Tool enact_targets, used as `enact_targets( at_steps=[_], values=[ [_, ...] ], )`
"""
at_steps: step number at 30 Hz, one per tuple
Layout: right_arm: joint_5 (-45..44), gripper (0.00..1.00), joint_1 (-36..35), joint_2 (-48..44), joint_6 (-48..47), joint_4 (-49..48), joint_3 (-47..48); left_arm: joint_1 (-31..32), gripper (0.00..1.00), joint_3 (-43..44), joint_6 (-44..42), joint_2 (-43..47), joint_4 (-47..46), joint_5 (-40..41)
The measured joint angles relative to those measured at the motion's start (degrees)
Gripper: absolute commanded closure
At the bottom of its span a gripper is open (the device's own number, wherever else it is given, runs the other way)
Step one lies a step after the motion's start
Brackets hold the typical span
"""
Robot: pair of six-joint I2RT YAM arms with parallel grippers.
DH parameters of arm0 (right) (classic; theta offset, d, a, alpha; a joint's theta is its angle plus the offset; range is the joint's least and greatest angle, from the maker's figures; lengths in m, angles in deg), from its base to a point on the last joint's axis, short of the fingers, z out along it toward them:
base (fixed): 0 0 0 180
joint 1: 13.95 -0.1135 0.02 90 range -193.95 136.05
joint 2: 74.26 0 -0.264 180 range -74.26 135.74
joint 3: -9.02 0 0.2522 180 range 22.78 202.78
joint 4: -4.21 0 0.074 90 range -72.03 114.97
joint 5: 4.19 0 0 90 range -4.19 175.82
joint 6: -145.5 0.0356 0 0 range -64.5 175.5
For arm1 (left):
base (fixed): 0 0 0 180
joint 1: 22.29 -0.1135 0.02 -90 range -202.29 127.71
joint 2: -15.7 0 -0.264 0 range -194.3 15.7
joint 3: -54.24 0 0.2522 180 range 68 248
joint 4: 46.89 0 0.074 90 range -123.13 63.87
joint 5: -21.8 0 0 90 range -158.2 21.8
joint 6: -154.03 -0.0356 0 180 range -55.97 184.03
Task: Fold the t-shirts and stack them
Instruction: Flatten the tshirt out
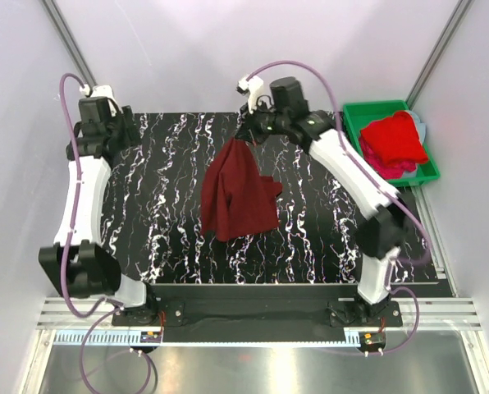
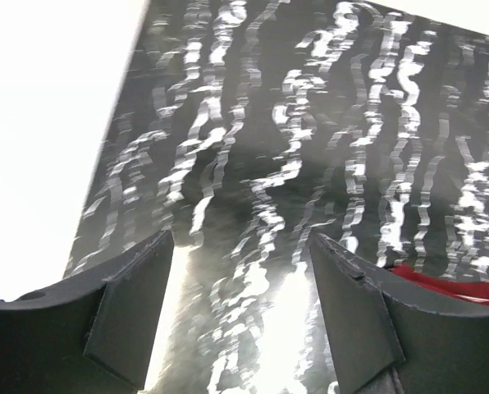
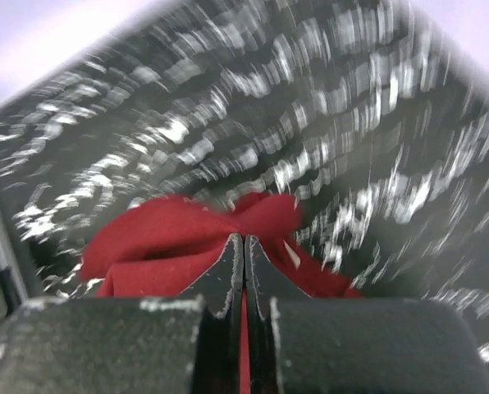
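Marbled table [image 1: 166,176], maroon t-shirt [image 1: 238,197] bunched, sleeves hidden.

So the bench [image 1: 171,205] is sporting a black top with white marble-style veining running all over it, and it's catching a fair bit of glare in the left wrist view. A green plastic bin [image 1: 350,123] is sitting just off the far right corner of that black top, tucked in near the right wall. Plain white walls [image 1: 187,57] are boxing in the back and both sides, with a metal post [image 1: 66,37] slanting up at the far left corner and another post [image 1: 443,49] doing the same at the far right. Along the near edge a silver slotted rail [image 1: 445,310] is running across, and nearer than that a shiny metal sheet [image 1: 244,369] is reflecting the light.
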Motion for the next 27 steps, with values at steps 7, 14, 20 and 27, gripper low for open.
enact_targets(
  at_steps=[7,14,20,27],
  values=[
    [-3.13,1.0,2.32,32.65,10.82,10.86,28.68,-1.16,0.27,-7.45,-0.39,10.43,-1.18,2.6],
    [5.29,1.0,-2.97,34.4,13.03,11.74,29.73,-7.91,0.28,-12.35,1.29,11.32,-1.88,2.08],
    [12.59,1.0,-9.16,17.44,8.15,11.61,18.21,-7.8,0.29,-12.85,2.32,11.1,-2.16,-0.52],
    [9.64,1.0,4.37,-3.45,2.75,16.37,4.13,-7.8,0.29,-11.61,4.28,5.99,-3.43,-6.27]
  ],
)
